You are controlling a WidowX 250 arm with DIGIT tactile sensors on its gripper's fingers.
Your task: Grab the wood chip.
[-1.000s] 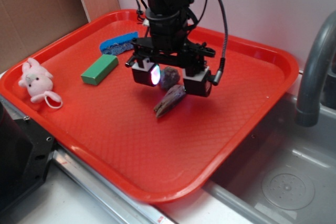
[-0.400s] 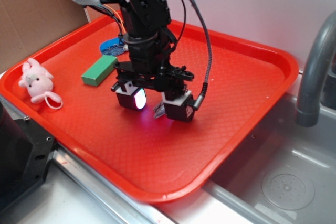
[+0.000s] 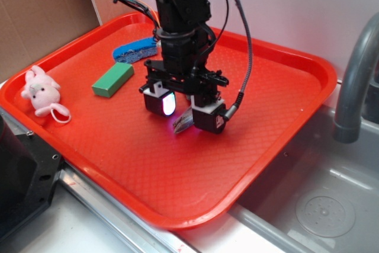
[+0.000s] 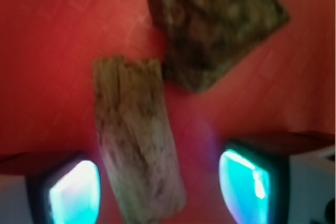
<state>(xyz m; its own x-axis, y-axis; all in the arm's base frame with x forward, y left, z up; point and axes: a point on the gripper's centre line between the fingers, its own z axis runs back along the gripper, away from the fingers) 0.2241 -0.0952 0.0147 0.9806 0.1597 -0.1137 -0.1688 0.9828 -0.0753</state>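
Observation:
The wood chip [image 4: 136, 140] is a light tan, grainy, elongated piece lying on the red tray [image 3: 284, 87]. In the wrist view it lies between my two glowing fingertips, nearer the left one, with a gap on each side. In the exterior view only its tip [image 3: 182, 124] shows between the fingers. My gripper [image 3: 182, 112] is open and low over the tray, straddling the chip. A darker lumpy chunk [image 4: 210, 24] lies just beyond the chip's far end, touching or nearly touching it.
A green block [image 3: 112, 79] and a blue sponge [image 3: 135, 50] lie at the tray's back left. A pink plush toy [image 3: 40, 92] sits at the left edge. A grey faucet [image 3: 355, 75] and a sink [image 3: 320, 205] are to the right.
The gripper came down from above the two wood pieces to tray level and now straddles the chip. It shifted slightly right in the last half second. The jaws stayed open.

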